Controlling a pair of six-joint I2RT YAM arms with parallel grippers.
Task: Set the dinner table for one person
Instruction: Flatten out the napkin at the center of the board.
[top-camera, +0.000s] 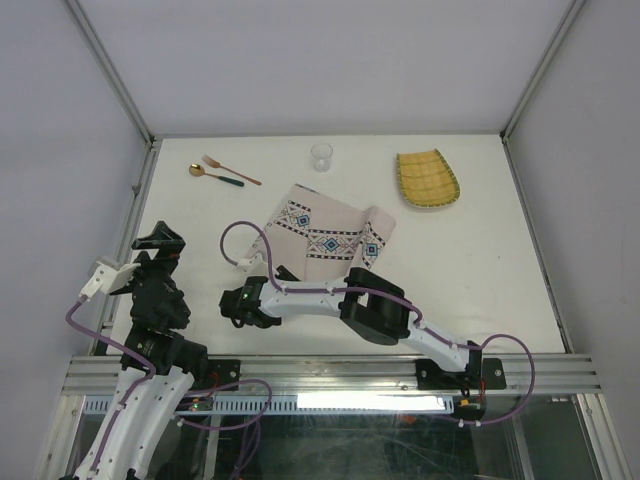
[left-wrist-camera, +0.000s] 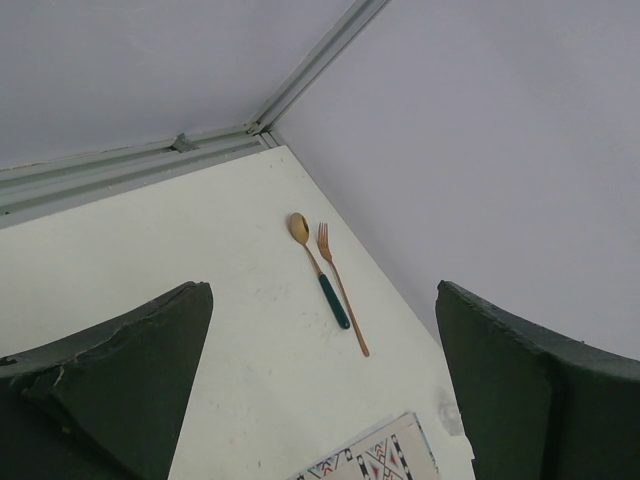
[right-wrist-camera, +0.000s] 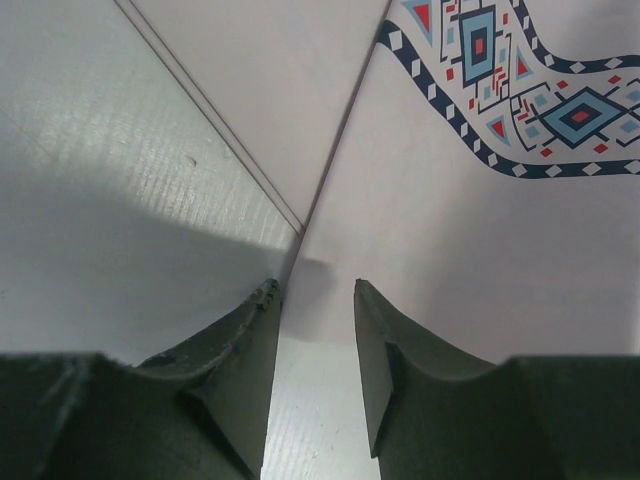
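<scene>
The dinner table (top-camera: 480, 270) is a white top with a metal rail. A pale placemat (top-camera: 330, 232) with a blue-red patterned band lies rumpled at its middle. My right gripper (top-camera: 280, 272) is low at the mat's near-left corner. In the right wrist view that corner of the placemat (right-wrist-camera: 450, 240) lies between the fingertips of the right gripper (right-wrist-camera: 317, 290), whose jaws stand narrow with a gap still showing. My left gripper (top-camera: 160, 245) is raised at the left edge; in its own view the left gripper (left-wrist-camera: 322, 288) is wide open and holds nothing.
A gold spoon (top-camera: 215, 175) with a green handle and a copper fork (top-camera: 232, 170) lie side by side at the back left. A clear cup (top-camera: 321, 156) stands at the back centre. A yellow woven plate (top-camera: 427, 179) sits at the back right.
</scene>
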